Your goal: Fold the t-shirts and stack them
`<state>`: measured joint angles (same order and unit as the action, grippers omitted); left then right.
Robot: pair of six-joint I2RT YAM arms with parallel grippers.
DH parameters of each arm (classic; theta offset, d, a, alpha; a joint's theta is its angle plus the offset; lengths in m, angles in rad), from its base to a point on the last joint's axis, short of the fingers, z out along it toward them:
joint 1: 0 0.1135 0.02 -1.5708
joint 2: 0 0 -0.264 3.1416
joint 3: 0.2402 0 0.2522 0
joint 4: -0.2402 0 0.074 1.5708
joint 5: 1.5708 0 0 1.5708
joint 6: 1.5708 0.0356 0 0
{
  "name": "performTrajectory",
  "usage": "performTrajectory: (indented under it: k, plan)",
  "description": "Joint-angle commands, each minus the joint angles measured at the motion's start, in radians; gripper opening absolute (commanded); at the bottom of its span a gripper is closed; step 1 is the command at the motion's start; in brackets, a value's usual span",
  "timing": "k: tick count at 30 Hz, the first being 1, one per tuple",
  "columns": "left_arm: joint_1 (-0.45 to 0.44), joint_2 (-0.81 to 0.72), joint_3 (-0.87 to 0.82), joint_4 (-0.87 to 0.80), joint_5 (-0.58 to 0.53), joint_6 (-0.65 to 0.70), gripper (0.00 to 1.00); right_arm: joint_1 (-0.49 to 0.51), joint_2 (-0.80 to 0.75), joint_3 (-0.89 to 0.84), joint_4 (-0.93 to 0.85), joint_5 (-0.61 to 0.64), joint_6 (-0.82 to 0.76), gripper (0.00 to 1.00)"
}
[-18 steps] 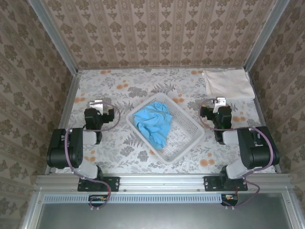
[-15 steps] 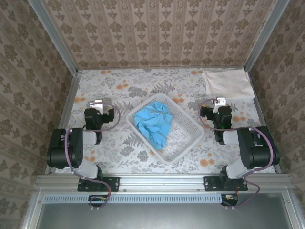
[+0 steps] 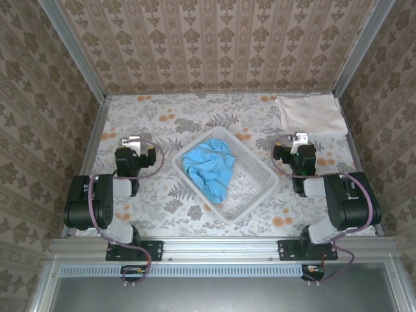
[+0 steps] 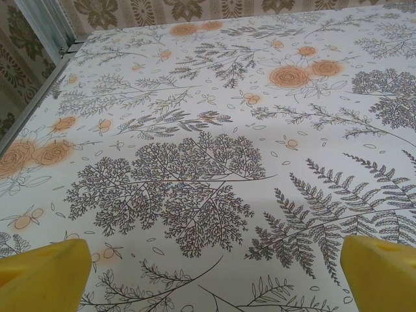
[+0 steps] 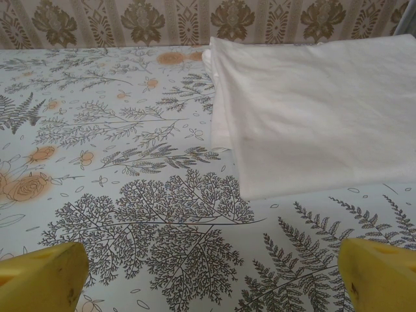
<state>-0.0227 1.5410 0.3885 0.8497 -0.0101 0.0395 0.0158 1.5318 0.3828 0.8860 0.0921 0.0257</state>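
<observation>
Light blue t-shirt (image 3: 208, 168), crumpled, in white mesh basket (image 3: 197, 145) mid-table; cream-white t-shirt (image 5: 312, 110), folded flat, at far right corner of floral table (image 3: 182, 117); left gripper (image 4: 214, 276), jaws wide apart, left of basket; right gripper (image 5: 211, 276), jaws wide apart, just near of cream-white t-shirt.
</observation>
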Motion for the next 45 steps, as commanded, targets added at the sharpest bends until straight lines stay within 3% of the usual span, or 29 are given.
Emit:
performTrajectory:
  k: [1,13,16,21,25,29,31,33,35,38,40,45]
  plan:
    - [0.004,-0.004,0.02,-0.001,0.01,0.018,1.0,0.004,0.003,0.016,-0.008,-0.02,0.005,1.0]
    - [0.005,-0.004,0.019,0.002,0.01,0.017,1.0,0.008,0.002,0.011,0.001,-0.007,0.004,1.0]
    - [0.004,-0.017,0.019,-0.004,-0.003,0.019,1.0,0.009,-0.043,-0.003,-0.007,0.092,0.041,1.0]
    - [-0.012,-0.232,0.023,-0.181,-0.069,0.009,1.0,0.015,-0.261,0.008,-0.184,0.11,0.037,1.0]
    - [-0.102,-0.454,0.05,-0.304,-0.117,0.037,1.0,0.021,-0.453,-0.031,-0.214,0.147,0.168,1.0]
    - [-0.135,-0.633,0.085,-0.372,-0.048,-0.137,1.0,0.018,-0.625,0.015,-0.473,0.178,0.387,1.0]
    - [-0.133,-0.679,0.099,-0.372,0.053,-0.217,1.0,0.013,-0.678,0.053,-0.629,0.209,0.54,1.0]
    - [-0.135,-0.701,0.092,-0.314,0.18,-0.294,1.0,0.0,-0.712,0.092,-0.726,0.115,0.542,0.99]
    - [-0.135,-0.706,0.059,-0.217,0.225,-0.378,1.0,0.0,-0.719,0.121,-0.73,-0.023,0.51,1.0]
    - [-0.128,-0.708,0.027,-0.218,0.103,-0.6,1.0,-0.002,-0.744,0.1,-0.652,-0.086,0.572,1.0]
    - [-0.117,-0.705,0.069,-0.315,0.117,-0.592,1.0,-0.004,-0.769,0.083,-0.656,-0.074,0.607,1.0]
    - [-0.172,-0.641,0.182,-0.475,0.11,-0.547,1.0,-0.03,-0.643,0.28,-1.051,-0.225,0.561,0.99]
